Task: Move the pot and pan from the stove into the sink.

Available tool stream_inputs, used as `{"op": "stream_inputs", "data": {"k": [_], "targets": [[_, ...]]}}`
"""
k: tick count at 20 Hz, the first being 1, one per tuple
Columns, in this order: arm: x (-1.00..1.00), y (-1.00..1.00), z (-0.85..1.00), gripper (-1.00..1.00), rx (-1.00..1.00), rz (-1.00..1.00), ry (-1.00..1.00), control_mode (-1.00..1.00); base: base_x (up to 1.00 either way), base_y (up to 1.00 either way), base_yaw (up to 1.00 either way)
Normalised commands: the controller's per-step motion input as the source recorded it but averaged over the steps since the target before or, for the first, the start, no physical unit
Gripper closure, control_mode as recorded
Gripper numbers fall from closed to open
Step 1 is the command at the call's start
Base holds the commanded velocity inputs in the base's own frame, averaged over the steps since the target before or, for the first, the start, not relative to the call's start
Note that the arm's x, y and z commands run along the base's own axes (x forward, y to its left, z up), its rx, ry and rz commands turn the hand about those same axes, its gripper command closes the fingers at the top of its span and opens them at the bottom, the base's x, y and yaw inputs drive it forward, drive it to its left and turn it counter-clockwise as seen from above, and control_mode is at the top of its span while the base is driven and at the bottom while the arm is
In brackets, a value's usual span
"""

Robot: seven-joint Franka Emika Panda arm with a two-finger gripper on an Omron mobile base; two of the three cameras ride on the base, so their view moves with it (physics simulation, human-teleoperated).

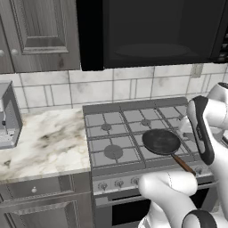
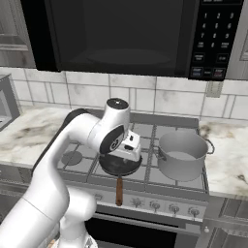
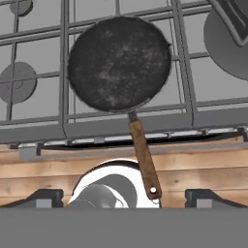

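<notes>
The black pan [image 3: 118,63] lies on the stove's [image 3: 38,48] front grate, its brown handle [image 3: 144,155] reaching past the front edge. My gripper [image 3: 126,198] hangs above the pan, open and holding nothing, its tips wide apart on either side of the handle's end. In the right base view the hand [image 2: 127,156] hovers just over the pan [image 2: 116,167], covering part of it. The grey pot [image 2: 181,156] stands upright on the stove's [image 2: 145,131] right burner, apart from the gripper. From the left, the pan [image 1: 161,141] sits on the stove [image 1: 111,133]. The sink is out of view.
A black microwave [image 2: 116,34] hangs low above the stove. Marble counters [image 1: 44,142] flank it on both sides, with a metal appliance [image 1: 6,116] at the far left. A row of knobs [image 2: 155,204] lines the stove front under the pan's handle.
</notes>
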Motion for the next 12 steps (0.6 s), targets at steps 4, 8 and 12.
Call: {"op": "stream_inputs", "data": {"k": [4, 8, 12], "targets": [[0.0, -0.02, -0.5, -1.0, -0.03, 0.0, 0.0, -1.0, 0.0, 0.0, 0.0], [0.08, -0.01, -0.46, -1.0, -0.04, 0.0, 0.0, -1.0, 0.0, 0.0, 0.0], [0.12, -0.02, -0.44, -1.0, -0.04, 0.01, 0.0, -1.0, 0.0, 0.0, 0.0]]}}
